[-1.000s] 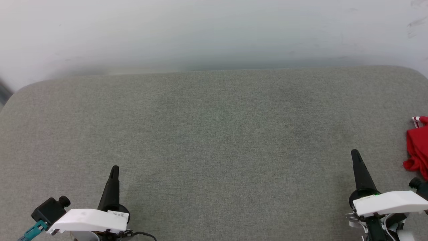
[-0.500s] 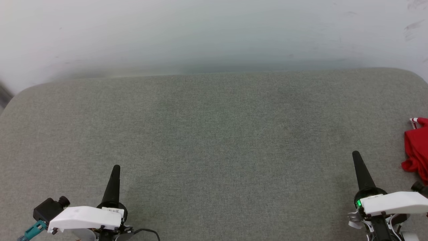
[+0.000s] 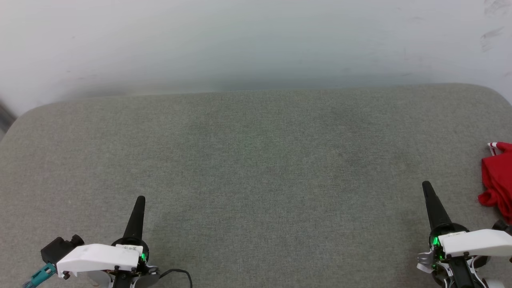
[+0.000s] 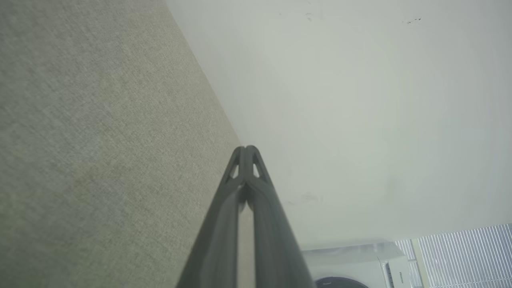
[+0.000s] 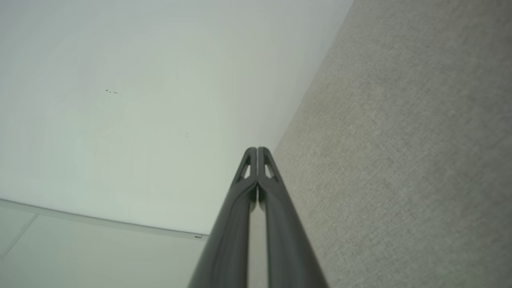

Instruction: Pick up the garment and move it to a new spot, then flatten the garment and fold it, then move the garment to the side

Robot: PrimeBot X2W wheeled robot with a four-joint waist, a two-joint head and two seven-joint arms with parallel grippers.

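a wide grey fabric-covered surface (image 3: 256, 160) with rounded far corners runs up to a plain pale wall (image 3: 256, 40) at 12 o'clock in the head view. the weave is fine and even, with a faint darker patch near the middle.

the garment (image 3: 498, 180) lies crumpled on the surface at 3 o'clock, cut off by the frame edge, so just a bunched red part shows. a bit of white-and-red striped trim (image 3: 494, 146) sticks out at its far end. no lettering or number can be made out on the part in view.

the left gripper (image 3: 139, 202) sits at 7 o'clock over bare fabric, pointing toward 12. in the left wrist view its two dark fingers (image 4: 262, 208) meet at the tips, clenched with nothing between them. a small green light (image 3: 142, 256) glows at its wrist, beside the white housing.

the right gripper (image 3: 428, 189) sits at 4 o'clock, its tip leaning slightly toward 11. in its own wrist view the tips are pressed together too, empty. the garment is at about 2 o'clock from it, near but not touching. a green light (image 3: 435, 241) glows at this wrist as well.

in the left wrist view, past the surface's edge, the top of a white appliance (image 4: 360, 260) shows at 5 o'clock, with slatted blinds (image 4: 460, 256) next to it.
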